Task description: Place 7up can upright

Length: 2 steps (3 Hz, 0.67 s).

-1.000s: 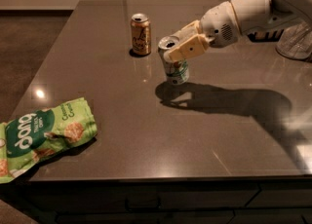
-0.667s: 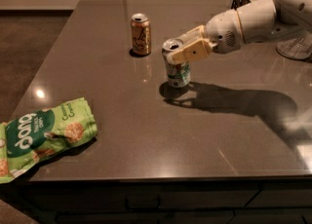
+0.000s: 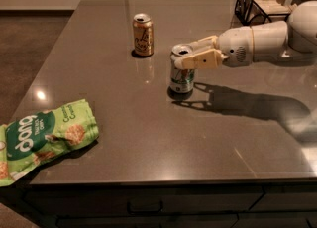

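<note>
Hidden / cut off: the arm (image 3: 267, 41) runs out of view at the right edge, so only its white forearm and wrist show. The green snack bag (image 3: 44, 140) is cut by the left edge. The wire basket (image 3: 257, 5) at the far right corner is partly hidden behind the arm, and its contents are too dim to name. The label of the 7up can (image 3: 182, 73) is shaded by the fingers; green and silver show, but no lettering is readable.

Edges / room: the table (image 3: 148, 138) is a dark slab. The 7up can stands near the middle, well back from the near edge. A gold-brown can (image 3: 142, 34) stands upright behind it and to the left, near but apart. The snack bag lies at the near left corner, overhanging the edge. Open surface lies in front of the 7up can and to its right, crossed only by the arm's shadow (image 3: 247, 105). A drawer handle (image 3: 143, 206) shows below the tabletop.

Pose: the arm reaches in from the right, roughly level and low over the table. The gripper (image 3: 184, 56) sits at the 7up can's upper part, one tan finger behind the rim and one across the front, opening around it. The can is upright, its base on the table.
</note>
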Each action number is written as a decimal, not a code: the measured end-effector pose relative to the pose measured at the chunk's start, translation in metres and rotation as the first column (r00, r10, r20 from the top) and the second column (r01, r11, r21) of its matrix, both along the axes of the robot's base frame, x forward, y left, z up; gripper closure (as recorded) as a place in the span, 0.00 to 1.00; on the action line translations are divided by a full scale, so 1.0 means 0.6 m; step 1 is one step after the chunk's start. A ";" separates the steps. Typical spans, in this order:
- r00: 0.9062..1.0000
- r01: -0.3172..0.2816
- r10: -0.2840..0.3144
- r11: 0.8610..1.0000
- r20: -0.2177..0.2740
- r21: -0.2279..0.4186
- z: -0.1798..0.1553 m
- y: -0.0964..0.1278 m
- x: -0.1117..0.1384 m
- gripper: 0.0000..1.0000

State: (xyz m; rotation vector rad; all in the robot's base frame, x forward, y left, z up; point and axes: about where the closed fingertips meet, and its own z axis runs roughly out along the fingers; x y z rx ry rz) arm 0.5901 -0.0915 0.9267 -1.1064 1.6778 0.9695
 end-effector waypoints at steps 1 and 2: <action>1.000 -0.003 0.003 1.000 0.002 0.001 0.002 0.003 0.000 0.00; 1.000 -0.003 0.003 1.000 0.002 0.001 0.002 0.004 0.000 0.00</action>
